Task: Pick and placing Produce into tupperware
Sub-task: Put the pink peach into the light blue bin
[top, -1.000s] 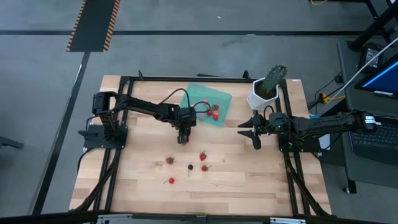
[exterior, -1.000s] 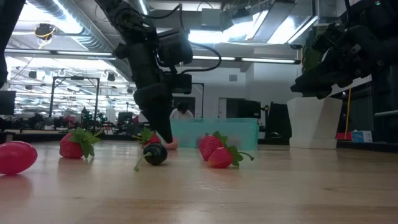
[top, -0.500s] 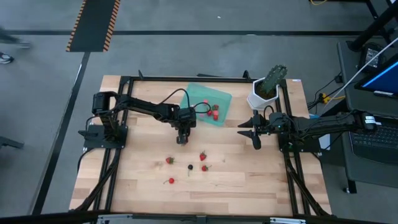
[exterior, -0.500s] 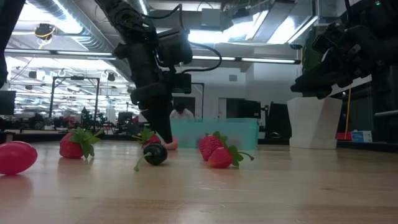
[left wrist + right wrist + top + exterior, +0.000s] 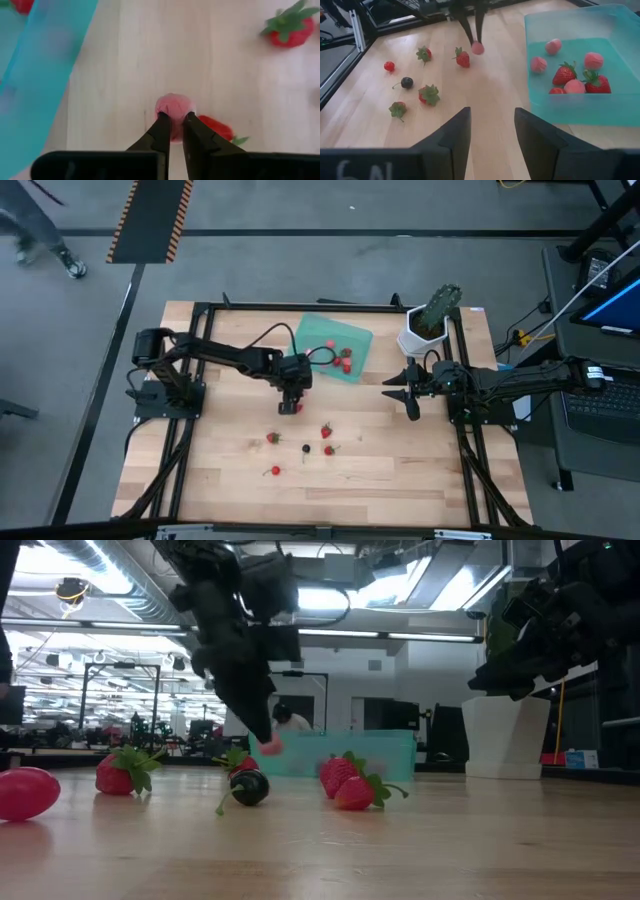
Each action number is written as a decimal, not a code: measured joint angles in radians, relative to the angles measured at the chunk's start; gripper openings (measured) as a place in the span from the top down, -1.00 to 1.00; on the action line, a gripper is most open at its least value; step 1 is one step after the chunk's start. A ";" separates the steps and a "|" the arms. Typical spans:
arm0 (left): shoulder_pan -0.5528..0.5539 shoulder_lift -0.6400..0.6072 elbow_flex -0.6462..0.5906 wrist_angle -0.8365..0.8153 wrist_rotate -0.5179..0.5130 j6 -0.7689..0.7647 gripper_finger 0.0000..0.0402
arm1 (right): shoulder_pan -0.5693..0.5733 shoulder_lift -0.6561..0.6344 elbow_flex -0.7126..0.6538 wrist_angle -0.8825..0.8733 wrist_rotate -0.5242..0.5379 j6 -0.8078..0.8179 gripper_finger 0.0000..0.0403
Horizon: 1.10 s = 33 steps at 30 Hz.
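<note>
From the low camera, nearest on the wooden surface (image 5: 400, 850) lies a pink-red berry (image 5: 25, 792) at the far left edge. Behind it sit a strawberry (image 5: 120, 772), a dark berry (image 5: 249, 787) and two red strawberries touching each other (image 5: 345, 783).

Above the dark berry the left end effector (image 5: 266, 743) hangs clear of the surface, its fingers clenched on a pale pink berry (image 5: 173, 108). In the overhead view this end effector (image 5: 288, 406) is between the loose fruit and the tupperware (image 5: 362, 339), just short of the container's near edge. The loose pieces form a small cluster on the surface (image 5: 305, 447), apart from the container.

Farther back, the teal tupperware (image 5: 600, 115) holds several berries: red strawberries (image 5: 563, 73) and pale pink ones (image 5: 553, 46).

The right end effector (image 5: 408, 388) waits near the white pot (image 5: 416, 340) of a green plant (image 5: 440, 305), its fingers (image 5: 449, 136) spread apart and holding nothing.
</note>
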 joint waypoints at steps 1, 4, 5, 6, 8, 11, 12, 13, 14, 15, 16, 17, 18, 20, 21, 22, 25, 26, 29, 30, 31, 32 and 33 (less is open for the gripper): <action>-0.006 -0.014 -0.001 -0.006 -0.004 0.000 0.89 | 0.000 0.000 0.000 -0.002 0.000 0.000 0.24; -0.016 -0.071 -0.001 -0.019 -0.014 0.008 0.89 | 0.000 0.000 0.000 -0.005 0.000 0.000 0.24; -0.017 -0.090 -0.008 -0.018 -0.015 0.013 0.89 | 0.000 0.000 0.000 -0.007 0.000 0.000 0.24; -0.017 -0.112 -0.020 -0.018 -0.015 0.012 0.89 | 0.000 0.000 0.000 -0.007 0.000 0.000 0.24; -0.013 -0.164 -0.055 -0.025 -0.021 -0.002 0.89 | 0.000 0.000 0.000 -0.011 0.000 0.000 0.24; -0.011 -0.264 -0.126 -0.012 -0.048 -0.042 0.89 | 0.000 0.000 0.000 -0.014 0.000 0.000 0.24; -0.012 -0.297 -0.151 0.005 -0.049 -0.052 0.89 | 0.000 0.000 0.000 -0.015 0.000 0.000 0.24; -0.016 -0.332 -0.180 0.023 -0.049 -0.062 0.89 | 0.000 0.000 0.000 -0.016 0.000 0.000 0.24; -0.020 -0.368 -0.205 0.051 -0.047 -0.069 0.89 | 0.000 0.000 0.000 -0.016 0.000 0.000 0.24; -0.026 -0.404 -0.231 0.079 -0.047 -0.071 0.89 | 0.000 0.000 0.000 -0.018 0.000 0.000 0.24; -0.031 -0.440 -0.258 0.112 -0.047 -0.071 0.89 | 0.000 0.000 0.000 -0.019 0.000 0.000 0.24; -0.034 -0.472 -0.284 0.145 -0.045 -0.072 0.89 | 0.000 0.000 0.000 -0.019 0.000 0.000 0.24; -0.038 -0.506 -0.312 0.176 -0.044 -0.073 0.89 | 0.000 0.000 0.000 -0.019 0.000 0.000 0.24; -0.040 -0.569 -0.365 0.252 -0.044 -0.070 0.89 | 0.000 0.000 0.000 -0.019 0.000 0.000 0.24; -0.040 -0.602 -0.394 0.287 -0.043 -0.070 0.89 | 0.000 0.000 0.000 -0.019 0.000 0.000 0.24; -0.040 -0.632 -0.423 0.320 -0.041 -0.072 0.89 | 0.000 0.000 0.000 -0.018 0.000 0.000 0.24; -0.043 -0.711 -0.516 0.414 -0.031 -0.080 0.89 | 0.000 0.000 0.000 -0.018 0.000 0.000 0.24; -0.046 -0.734 -0.548 0.458 -0.018 -0.082 0.89 | 0.000 0.000 0.000 -0.018 0.000 0.000 0.24; -0.049 -0.785 -0.638 0.597 0.033 -0.083 0.89 | 0.000 0.000 0.000 -0.018 0.000 0.000 0.24; -0.049 -0.797 -0.666 0.643 0.044 -0.089 0.89 | 0.000 0.000 0.000 -0.018 0.000 0.000 0.24; -0.049 -0.807 -0.689 0.682 0.052 -0.097 0.89 | 0.000 0.000 0.000 -0.018 0.000 0.000 0.24; -0.048 -0.816 -0.711 0.710 0.063 -0.101 0.89 | 0.000 0.000 0.000 -0.018 0.000 0.000 0.24; -0.048 -0.820 -0.729 0.735 0.075 -0.101 0.89 | 0.000 0.000 0.000 -0.018 0.000 -0.001 0.24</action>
